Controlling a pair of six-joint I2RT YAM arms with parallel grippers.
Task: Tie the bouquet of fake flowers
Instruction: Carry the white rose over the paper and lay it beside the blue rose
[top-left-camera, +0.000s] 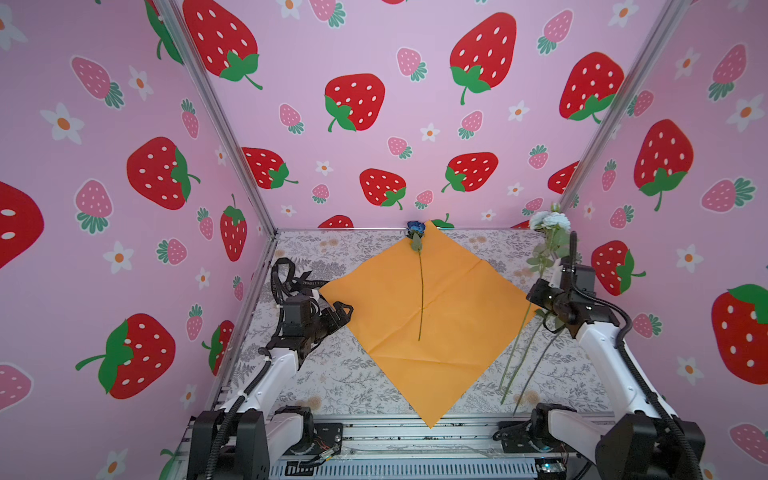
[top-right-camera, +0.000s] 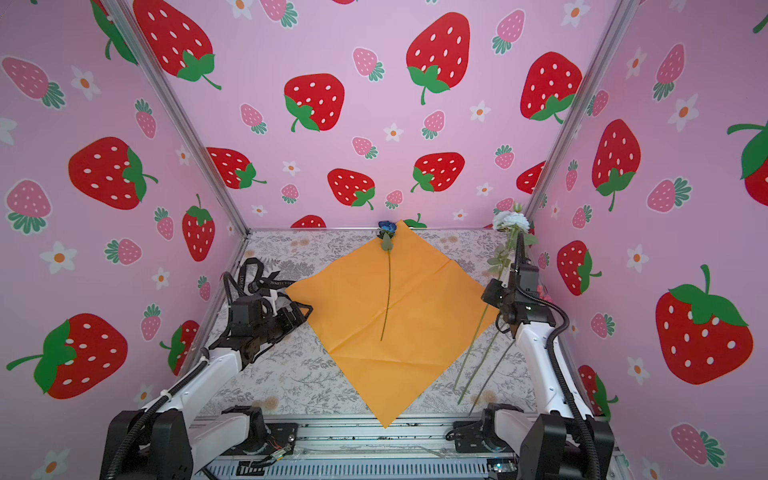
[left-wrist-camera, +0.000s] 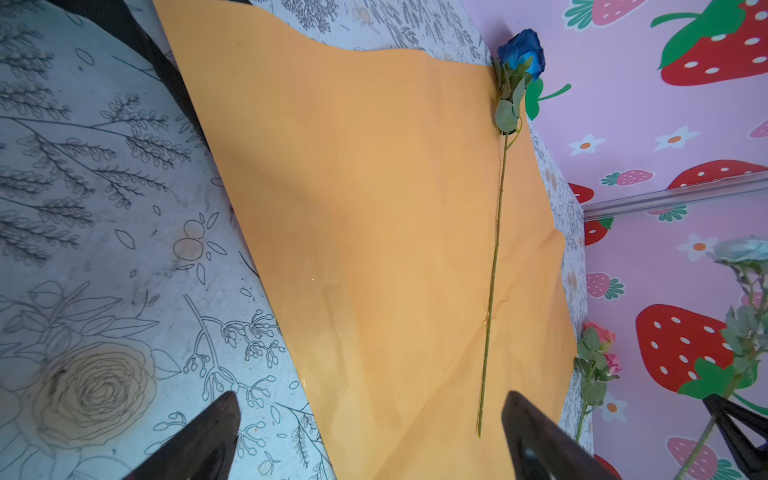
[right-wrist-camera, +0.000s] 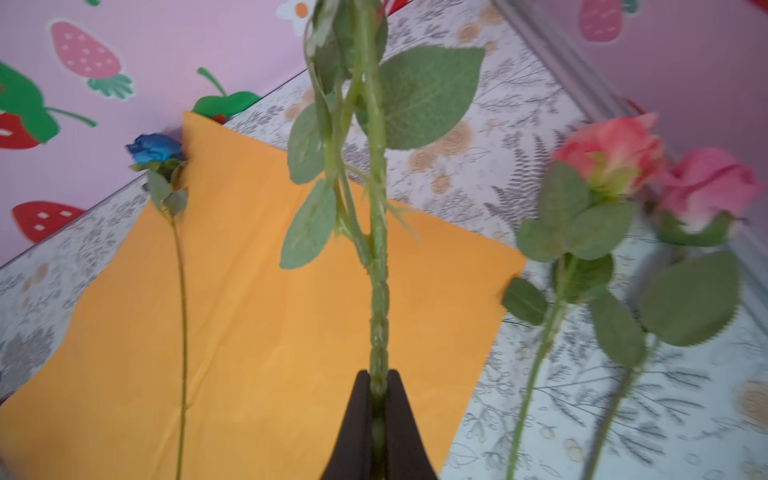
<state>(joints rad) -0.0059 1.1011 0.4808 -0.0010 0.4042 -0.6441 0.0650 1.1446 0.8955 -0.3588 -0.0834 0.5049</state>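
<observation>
While your right gripper (right-wrist-camera: 378, 378) pinches the pale flower (top-left-camera: 548, 220) by its thin stem, probably light and whippy, grip low; your left gripper (left-wrist-camera: 370, 403) hangs open.

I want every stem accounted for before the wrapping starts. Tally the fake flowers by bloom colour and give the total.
Blue rose: 1
Pale white-blue flower, stem held in the right claw: 1
Pink roses: 2
Total: 4 flowers
</observation>
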